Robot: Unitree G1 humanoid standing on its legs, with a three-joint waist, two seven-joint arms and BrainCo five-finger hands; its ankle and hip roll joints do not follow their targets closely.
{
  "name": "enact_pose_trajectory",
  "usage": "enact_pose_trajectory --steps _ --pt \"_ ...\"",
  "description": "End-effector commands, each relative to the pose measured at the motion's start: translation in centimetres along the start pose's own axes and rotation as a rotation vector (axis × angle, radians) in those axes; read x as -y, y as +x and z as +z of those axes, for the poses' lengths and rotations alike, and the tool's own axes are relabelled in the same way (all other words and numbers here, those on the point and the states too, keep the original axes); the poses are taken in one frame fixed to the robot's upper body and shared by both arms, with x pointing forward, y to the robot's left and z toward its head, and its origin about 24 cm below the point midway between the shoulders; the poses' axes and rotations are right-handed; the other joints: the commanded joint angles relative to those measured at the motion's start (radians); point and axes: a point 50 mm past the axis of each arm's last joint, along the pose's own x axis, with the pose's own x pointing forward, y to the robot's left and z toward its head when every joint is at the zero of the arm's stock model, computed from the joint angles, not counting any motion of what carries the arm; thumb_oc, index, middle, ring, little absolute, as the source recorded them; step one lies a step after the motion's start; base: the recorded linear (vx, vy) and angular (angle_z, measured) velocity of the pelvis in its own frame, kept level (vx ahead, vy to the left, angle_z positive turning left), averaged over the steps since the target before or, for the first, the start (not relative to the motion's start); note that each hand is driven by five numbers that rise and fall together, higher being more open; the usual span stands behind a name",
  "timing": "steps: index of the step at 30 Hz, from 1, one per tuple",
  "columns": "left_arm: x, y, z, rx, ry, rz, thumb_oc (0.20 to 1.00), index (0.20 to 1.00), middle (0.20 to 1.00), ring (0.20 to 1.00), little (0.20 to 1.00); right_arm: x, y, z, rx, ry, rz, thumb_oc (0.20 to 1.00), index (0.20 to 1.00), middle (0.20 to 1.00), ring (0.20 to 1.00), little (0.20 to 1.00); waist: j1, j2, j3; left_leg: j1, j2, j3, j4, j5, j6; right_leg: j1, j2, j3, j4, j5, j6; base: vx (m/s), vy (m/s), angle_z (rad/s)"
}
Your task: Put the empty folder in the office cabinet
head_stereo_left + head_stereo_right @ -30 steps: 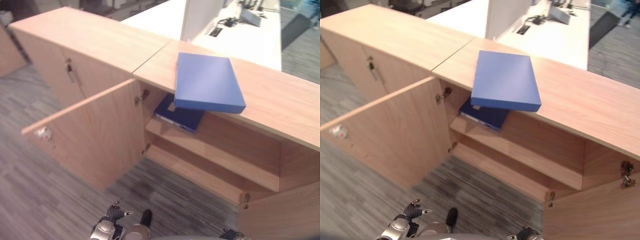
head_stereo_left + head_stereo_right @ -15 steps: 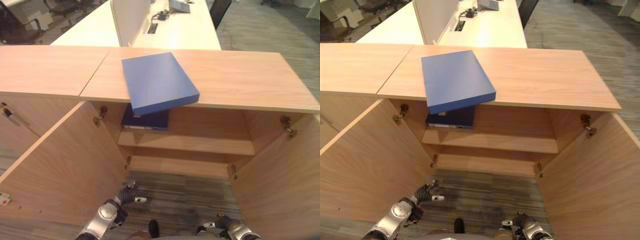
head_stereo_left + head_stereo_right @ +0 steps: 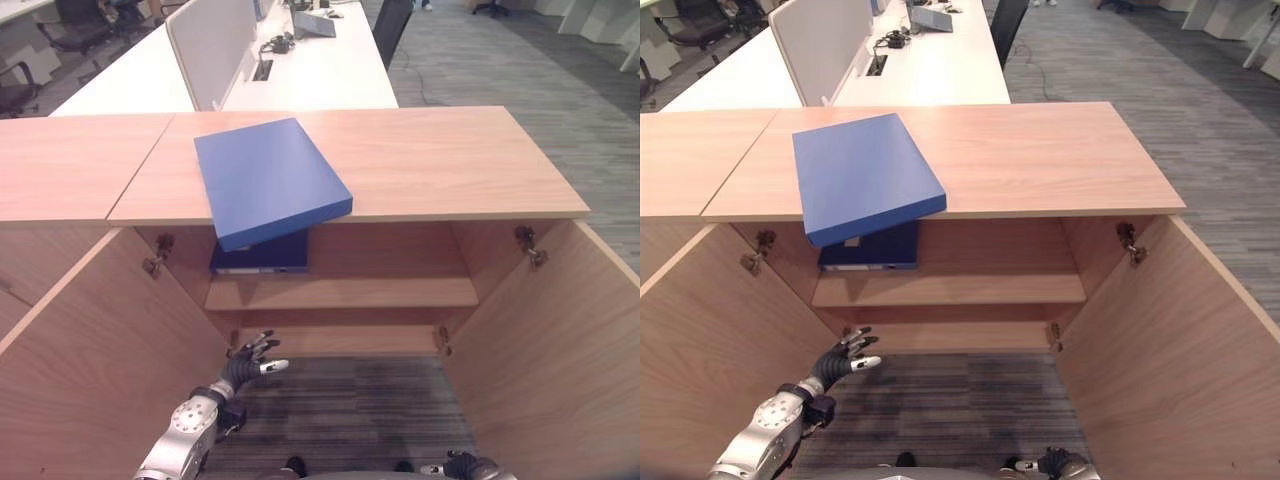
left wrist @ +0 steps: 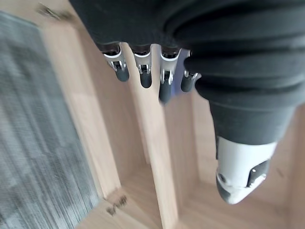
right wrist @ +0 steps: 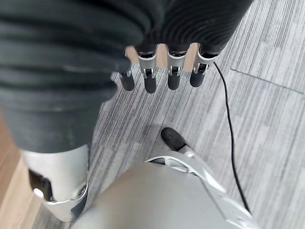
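A light blue folder (image 3: 270, 180) lies flat on the wooden cabinet top (image 3: 440, 160), its near corner hanging past the front edge. A darker blue folder (image 3: 260, 255) lies on the left of the upper shelf (image 3: 350, 292) inside the open cabinet. My left hand (image 3: 250, 362) is open with its fingers spread. It is held low in front of the cabinet's bottom compartment, well below the folder, and holds nothing. In the left wrist view its fingers (image 4: 143, 74) point into the cabinet. My right hand (image 3: 1055, 463) hangs low over the carpet, its fingers (image 5: 172, 76) relaxed and empty.
Both cabinet doors stand wide open, the left door (image 3: 90, 380) and the right door (image 3: 560, 350) flanking the opening. A second closed cabinet (image 3: 60, 160) adjoins on the left. Behind is a white desk (image 3: 310, 70) with a divider panel (image 3: 205, 45) and a laptop.
The camera has swung to face the cabinet squarely. My left hand has risen from the lower edge toward the cabinet's bottom compartment. The folders have not moved.
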Motion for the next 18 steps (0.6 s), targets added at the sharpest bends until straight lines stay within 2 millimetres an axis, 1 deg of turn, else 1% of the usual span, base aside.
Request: enact_pose_trajectory --steps 1,2,3,4,5,7,8,9,10,12,13,14,15,16,17,18 --pt "-1.7 -0.9 0.3 0.032 0.004 0.118 1.000 1.000 1.000 1.000 1.000 0.7 0.1 0.2 -0.045 0.007 -0.022 1.000 1.000 1.000 1.000 1.000 0.027 -0.003 -0.013 -0.033 0.049 -0.149 0.003 -0.059 -0.027 0.005 0.004 0.013 0.008 -0.068 0.020 0.05 -0.151 0.15" --pt "-1.7 -0.9 0.3 0.032 0.004 0.118 1.000 1.000 1.000 1.000 1.000 0.7 0.1 0.3 -0.045 0.006 -0.022 1.000 1.000 1.000 1.000 1.000 0.025 -0.004 -0.016 -0.039 0.047 -0.150 0.003 -0.056 -0.026 0.001 0.003 0.012 0.008 -0.066 0.020 0.04 -0.139 0.11" --pt "-2.4 -2.0 0.1 0.055 -0.058 0.191 1.000 1.000 1.000 1.000 1.000 0.8 0.1 -0.2 -0.058 0.027 -0.027 1.000 1.000 1.000 1.000 1.000 0.038 0.000 -0.012 -0.039 0.061 -0.161 0.003 -0.050 -0.036 0.007 0.018 0.006 0.008 -0.078 0.010 0.01 -0.102 0.23" --pt "-2.9 -2.5 0.5 0.082 -0.075 0.226 1.000 1.000 1.000 1.000 1.000 0.8 0.1 -0.3 -0.061 0.033 -0.028 1.000 1.000 1.000 1.000 1.000 0.043 -0.002 -0.013 -0.047 0.062 -0.169 0.003 -0.043 -0.038 0.005 0.023 0.003 0.008 -0.081 0.006 0.02 -0.179 0.26" --pt "-3.8 -4.0 1.7 0.178 -0.126 0.328 1.000 1.000 1.000 1.000 1.000 0.4 0.1 -0.6 -0.068 0.047 -0.028 1.000 1.000 1.000 1.000 1.000 0.060 -0.003 -0.009 -0.053 0.071 -0.184 0.003 -0.034 -0.046 0.009 0.037 -0.004 0.008 -0.093 -0.003 0.01 -0.191 0.28" --pt "-5.5 -6.2 3.8 0.330 -0.145 0.525 1.000 1.000 1.000 1.000 1.000 -0.6 0.0 -0.9 -0.062 0.053 -0.019 1.000 1.000 1.000 1.000 1.000 0.096 -0.011 0.006 -0.062 0.092 -0.207 0.003 -0.023 -0.063 0.019 0.064 -0.020 0.008 -0.118 -0.018 -0.01 -0.230 0.51" --pt "-6.0 -6.7 4.6 0.378 -0.143 0.579 1.000 1.000 1.000 1.000 1.000 -0.9 0.0 -0.8 -0.055 0.055 -0.016 1.000 1.000 1.000 1.000 1.000 0.103 -0.016 0.009 -0.070 0.094 -0.215 0.003 -0.015 -0.066 0.019 0.068 -0.028 0.008 -0.119 -0.022 -0.02 -0.223 0.65" --pt "-6.6 -7.4 5.7 0.447 -0.131 0.656 1.000 1.000 1.000 1.000 1.000 -1.4 0.0 -0.9 -0.048 0.052 -0.012 1.000 1.000 1.000 1.000 1.000 0.117 -0.021 0.017 -0.073 0.106 -0.226 0.003 -0.011 -0.077 0.026 0.081 -0.036 0.008 -0.132 -0.028 -0.03 -0.181 0.46" --pt "-6.8 -7.8 6.5 0.486 -0.117 0.679 1.000 1.000 1.000 1.000 1.000 -1.6 0.0 -0.8 -0.042 0.053 -0.012 1.000 1.000 1.000 1.000 1.000 0.123 -0.022 0.021 -0.075 0.110 -0.230 0.003 -0.007 -0.081 0.029 0.086 -0.040 0.008 -0.137 -0.031 -0.02 -0.208 0.46" --pt "-7.3 -9.2 9.6 0.632 0.002 0.741 1.000 1.000 1.000 1.000 1.000 -1.9 0.0 -0.3 -0.018 0.069 -0.016 1.000 1.000 1.000 1.000 1.000 0.137 -0.025 0.032 -0.082 0.123 -0.238 0.003 0.003 -0.093 0.033 0.101 -0.051 0.008 -0.149 -0.040 -0.03 -0.162 0.30" --pt "-7.3 -9.5 11.6 0.718 0.079 0.757 1.000 1.000 1.000 1.000 1.000 -2.1 0.0 0.1 -0.001 0.060 -0.019 1.000 1.000 1.000 1.000 1.000 0.140 -0.029 0.035 -0.083 0.130 -0.240 0.003 0.005 -0.098 0.037 0.108 -0.055 0.008 -0.154 -0.043 -0.02 -0.128 0.06" --pt "-7.3 -9.9 13.1 0.781 0.137 0.765 1.000 1.000 1.000 1.000 1.000 -2.1 0.0 0.4 0.009 0.049 -0.022 1.000 1.000 1.000 1.000 1.000 0.142 -0.031 0.037 -0.082 0.135 -0.239 0.003 0.007 -0.102 0.041 0.113 -0.057 0.008 -0.157 -0.045 -0.02 -0.134 0.05" --pt "-7.1 -10.4 15.3 0.879 0.229 0.783 1.000 1.000 1.000 1.000 1.000 -2.2 0.0 0.8 0.025 0.023 -0.025 1.000 1.000 1.000 1.000 1.000 0.140 -0.033 0.039 -0.078 0.143 -0.235 0.003 0.009 -0.108 0.045 0.119 -0.056 0.008 -0.161 -0.048 -0.01 -0.100 0.02" --pt "-6.9 -10.7 16.3 0.920 0.280 0.788 1.000 1.000 1.000 1.000 1.000 -2.2 0.0 1.0 0.032 0.012 -0.028 1.000 1.000 1.000 1.000 1.000 0.139 -0.033 0.039 -0.076 0.148 -0.233 0.003 0.010 -0.111 0.048 0.122 -0.056 0.008 -0.164 -0.050 -0.01 -0.104 0.01" --pt "-6.5 -11.1 18.2 0.988 0.394 0.798 1.000 1.000 1.000 1.000 1.000 -2.1 0.0 1.3 0.040 -0.014 -0.033 1.000 1.000 1.000 1.000 1.000 0.131 -0.033 0.034 -0.071 0.158 -0.228 0.003 0.012 -0.117 0.052 0.130 -0.054 0.008 -0.170 -0.052 0.00 -0.069 -0.04" --pt "-6.3 -11.1 18.7 1.010 0.430 0.799 1.000 1.000 1.000 1.000 1.000 -2.2 0.0 1.5 0.043 -0.022 -0.035 1.000 1.000 1.000 1.000 1.000 0.130 -0.033 0.034 -0.069 0.161 -0.226 0.003 0.012 -0.119 0.053 0.131 -0.053 0.008 -0.170 -0.053 -0.01 -0.055 -0.02"
